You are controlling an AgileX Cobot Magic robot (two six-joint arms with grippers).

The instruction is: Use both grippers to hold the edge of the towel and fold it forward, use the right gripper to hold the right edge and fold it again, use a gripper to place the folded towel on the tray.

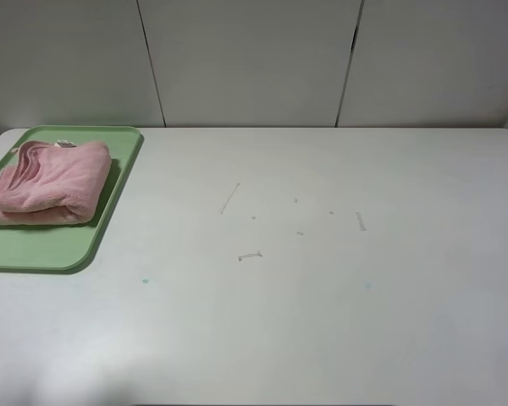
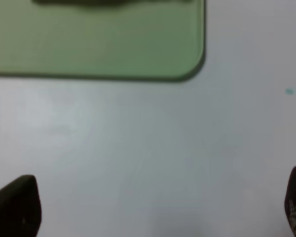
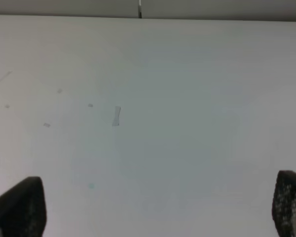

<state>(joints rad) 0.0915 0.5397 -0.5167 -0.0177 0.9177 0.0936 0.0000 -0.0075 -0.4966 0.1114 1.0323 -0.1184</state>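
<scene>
The fluffy salmon-pink plush towel (image 1: pixel 46 183) is lying folded on the light green rectangular plastic tray (image 1: pixel 42 245) at the far left. Being soft, light and floppy, it is best gripped at its thick hem. The left gripper (image 2: pixel 158 207) and right gripper (image 3: pixel 158 207) are being held wide apart, holding nothing.

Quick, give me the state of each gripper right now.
Left gripper: open, holding nothing, over bare table near the tray.
Right gripper: open, holding nothing.

Fluffy plush towel (image 1: pixel 49 182) on smooth plastic tray (image 1: pixel 59 245)
</scene>
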